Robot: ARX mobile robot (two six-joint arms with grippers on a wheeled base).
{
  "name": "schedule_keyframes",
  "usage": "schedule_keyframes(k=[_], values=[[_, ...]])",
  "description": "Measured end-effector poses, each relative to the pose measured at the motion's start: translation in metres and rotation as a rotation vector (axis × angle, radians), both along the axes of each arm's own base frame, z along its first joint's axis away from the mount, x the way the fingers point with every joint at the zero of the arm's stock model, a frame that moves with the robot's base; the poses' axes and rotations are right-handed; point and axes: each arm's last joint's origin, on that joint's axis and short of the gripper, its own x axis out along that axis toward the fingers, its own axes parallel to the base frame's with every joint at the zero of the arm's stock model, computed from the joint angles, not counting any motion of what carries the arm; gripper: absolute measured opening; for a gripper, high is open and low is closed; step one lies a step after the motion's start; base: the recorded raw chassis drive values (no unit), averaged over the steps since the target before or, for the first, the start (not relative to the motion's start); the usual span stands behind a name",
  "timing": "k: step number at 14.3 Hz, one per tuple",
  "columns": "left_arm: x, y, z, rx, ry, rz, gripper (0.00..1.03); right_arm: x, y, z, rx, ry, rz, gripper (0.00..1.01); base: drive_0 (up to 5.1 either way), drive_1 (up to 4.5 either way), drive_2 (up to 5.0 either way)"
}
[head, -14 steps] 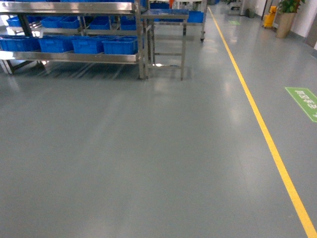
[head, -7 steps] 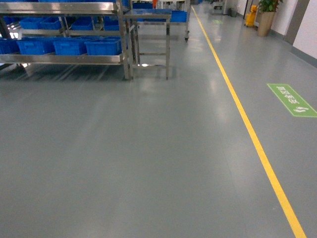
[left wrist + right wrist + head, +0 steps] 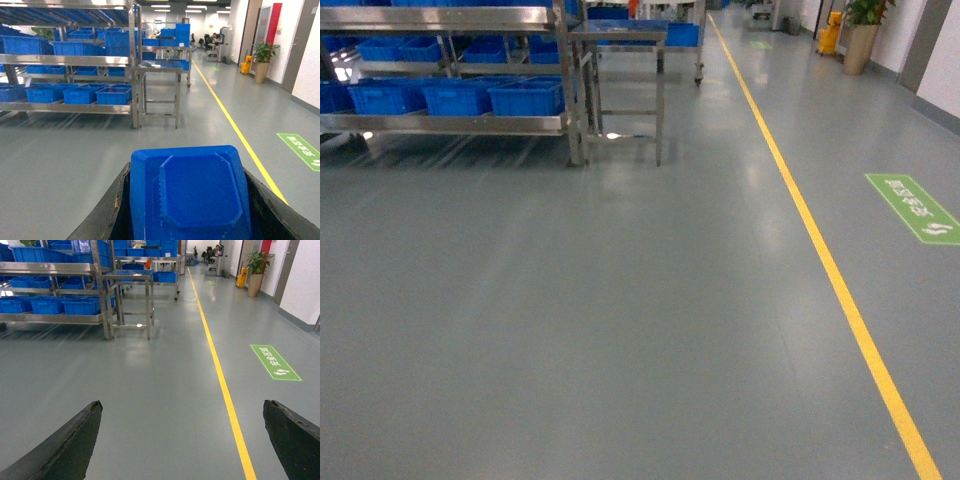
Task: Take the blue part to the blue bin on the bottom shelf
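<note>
Blue moulded plastic, smooth with a raised panel, is filling the left gripper (image 3: 187, 220): its jaws are clamping the part (image 3: 192, 192). Picking looks done; travelling and placing are remaining. Far left, the steel rack's bottom shelf (image 3: 445, 124) is carrying blue bins (image 3: 525, 97). The right gripper (image 3: 182, 440) is gaping wide, empty.

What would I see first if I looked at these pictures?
First the big blue part, filling the bottom of the left wrist view, held between the left gripper's black fingers. Then the yellow line running up the grey floor, and the blue bins on the steel rack's bottom shelf, far left.
</note>
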Motion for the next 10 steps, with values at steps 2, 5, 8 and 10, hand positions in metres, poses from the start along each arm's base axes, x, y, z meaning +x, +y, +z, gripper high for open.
schedule_keyframes(k=[2, 5, 8, 10], values=[[0.0001, 0.0, 0.0, 0.0, 0.0, 0.0, 0.44, 0.0, 0.0, 0.0001, 0.0, -0.002, 0.0, 0.98, 0.0, 0.0, 0.0], [0.0002, -0.0001, -0.0003, 0.0, 0.001, 0.0, 0.44, 0.0, 0.0, -0.0001, 0.0, 0.002, 0.0, 0.98, 0.0, 0.0, 0.0], [0.0001, 0.0, -0.0001, 0.0, 0.0, 0.0, 0.44, 0.0, 0.0, 0.0, 0.0, 0.0, 0.0, 0.98, 0.0, 0.0, 0.0], [0.0006, -0.0003, -0.0009, 0.003, 0.007, 0.0, 0.44, 0.0, 0.0, 0.0, 0.0, 0.0, 0.0, 0.98, 0.0, 0.0, 0.0]])
